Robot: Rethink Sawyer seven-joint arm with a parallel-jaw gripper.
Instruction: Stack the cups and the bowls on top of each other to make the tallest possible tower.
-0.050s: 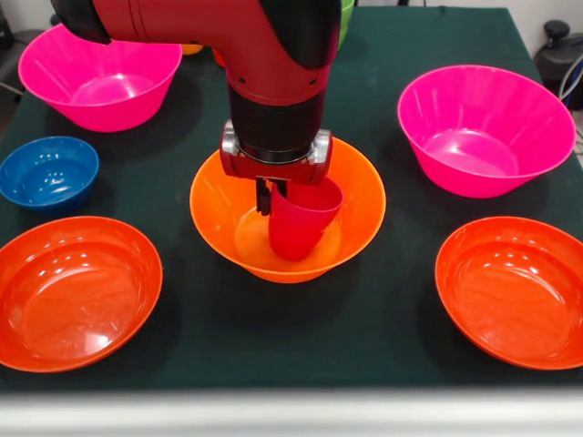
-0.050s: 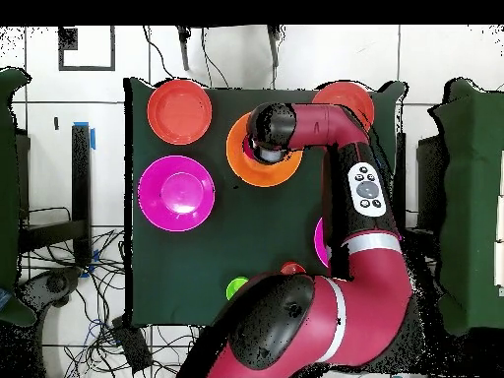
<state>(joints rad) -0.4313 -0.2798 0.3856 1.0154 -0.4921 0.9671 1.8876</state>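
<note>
The large orange bowl point(image 1: 364, 196) stands at the middle of the table, and its rim point(image 2: 239, 162) also peeks out beside the arm in the overhead view. My gripper point(image 1: 273, 202) reaches down into the bowl, shut on the rim of the red cup point(image 1: 301, 228). The cup hangs tilted, mouth up, with its base low inside the bowl. Whether the base touches the bowl's floor I cannot tell. From overhead, the arm's head hides the cup. The small blue bowl point(image 1: 47, 171) sits at the left edge.
Two pink bowls point(image 1: 100, 77) point(image 1: 483, 127) flank the arm at the back. Two shallow red-orange bowls point(image 1: 73, 291) point(image 1: 515, 291) lie at the front corners. A green cup point(image 2: 236, 287) and a small reddish piece point(image 2: 292, 268) sit near the robot's base.
</note>
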